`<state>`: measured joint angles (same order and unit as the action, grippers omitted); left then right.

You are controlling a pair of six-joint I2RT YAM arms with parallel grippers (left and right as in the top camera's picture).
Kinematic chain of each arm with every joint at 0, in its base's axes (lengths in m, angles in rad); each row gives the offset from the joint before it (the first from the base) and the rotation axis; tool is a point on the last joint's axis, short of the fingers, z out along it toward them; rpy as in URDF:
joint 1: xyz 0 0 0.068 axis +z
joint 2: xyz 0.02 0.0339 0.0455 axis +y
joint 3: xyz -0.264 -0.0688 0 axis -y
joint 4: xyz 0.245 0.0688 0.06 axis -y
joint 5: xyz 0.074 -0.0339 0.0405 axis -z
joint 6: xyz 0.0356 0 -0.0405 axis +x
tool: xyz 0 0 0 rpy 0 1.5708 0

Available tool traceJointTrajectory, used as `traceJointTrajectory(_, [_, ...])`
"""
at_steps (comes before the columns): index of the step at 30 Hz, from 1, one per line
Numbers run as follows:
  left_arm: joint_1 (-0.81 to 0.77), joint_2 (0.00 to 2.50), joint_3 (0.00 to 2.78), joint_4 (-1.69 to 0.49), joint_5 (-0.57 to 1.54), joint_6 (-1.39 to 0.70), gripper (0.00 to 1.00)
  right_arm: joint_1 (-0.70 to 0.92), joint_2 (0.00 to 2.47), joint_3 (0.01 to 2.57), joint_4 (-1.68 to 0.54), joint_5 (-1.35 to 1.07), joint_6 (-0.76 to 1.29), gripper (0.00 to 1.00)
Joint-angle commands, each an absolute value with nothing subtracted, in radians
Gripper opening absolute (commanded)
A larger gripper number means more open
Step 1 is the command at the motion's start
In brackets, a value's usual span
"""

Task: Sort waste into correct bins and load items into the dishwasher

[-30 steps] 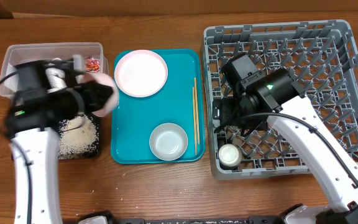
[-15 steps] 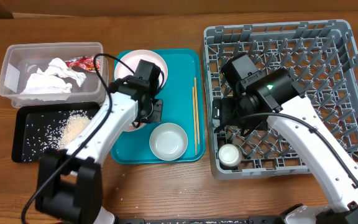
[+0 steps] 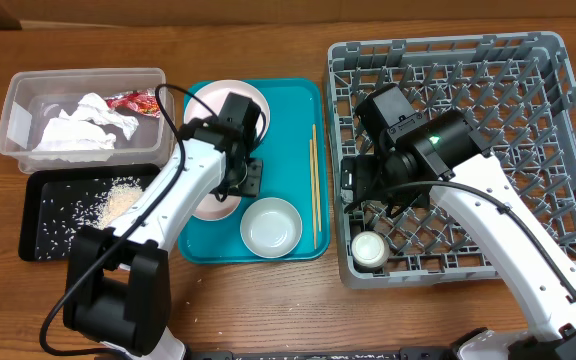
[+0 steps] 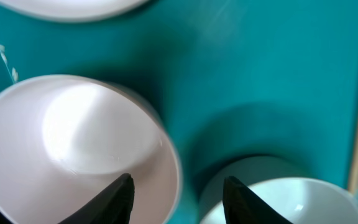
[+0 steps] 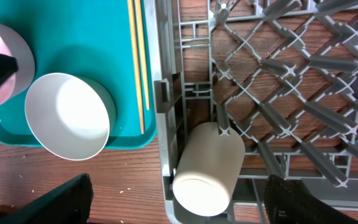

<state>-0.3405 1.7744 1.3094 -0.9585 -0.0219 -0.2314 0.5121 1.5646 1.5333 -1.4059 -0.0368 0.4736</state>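
Observation:
My left gripper [image 3: 246,178] is open over the teal serving tray [image 3: 293,130]. In the left wrist view one finger hangs over the inside of a small white bowl [image 4: 73,143] and the other over the second bowl [image 4: 284,199]; the first bowl's rim lies between them. That first bowl [image 3: 211,205] rests at the tray's left edge. The second bowl [image 3: 271,226], the white plate [image 3: 253,100] and the chopsticks [image 3: 314,185] are on the tray. My right gripper [image 5: 179,202] is open above the white cup [image 5: 209,165], which lies in the front left corner of the grey rack [image 3: 528,70].
The clear tub [image 3: 28,90] at the far left holds white napkins [image 3: 78,130] and a red wrapper [image 3: 133,100]. The black tray [image 3: 43,235] in front of it holds loose rice [image 3: 118,205]. Bare wooden table runs along the front.
My left arm has swung from over the black tray to the teal tray, bringing the bowl with it. The bowl now rests at the tray's left edge. The right arm has not moved.

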Motion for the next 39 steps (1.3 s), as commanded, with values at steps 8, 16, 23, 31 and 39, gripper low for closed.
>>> traceJointTrajectory(8, [-0.341,1.777,1.427,-1.019,0.210,0.033,0.48,0.515,1.564,1.556,-1.393,-0.030,0.471,0.89])
traceJointTrajectory(16, [-0.297,1.764,1.472,-1.075,0.211,-0.056,0.47,0.542,1.564,1.537,-1.272,-0.135,0.472,0.89])
traceJointTrajectory(23, [-0.269,1.756,1.583,-1.189,0.203,-0.066,0.47,0.585,1.568,1.524,-1.206,-0.136,0.491,0.89])
traceJointTrajectory(31, [-0.268,1.756,1.588,-1.267,0.177,-0.058,0.47,0.595,1.568,1.524,-1.185,-0.136,0.494,0.89])
traceJointTrajectory(39, [-0.262,1.756,1.564,-1.277,0.052,-0.208,0.45,0.595,1.571,1.524,-1.178,-0.136,0.502,0.88])
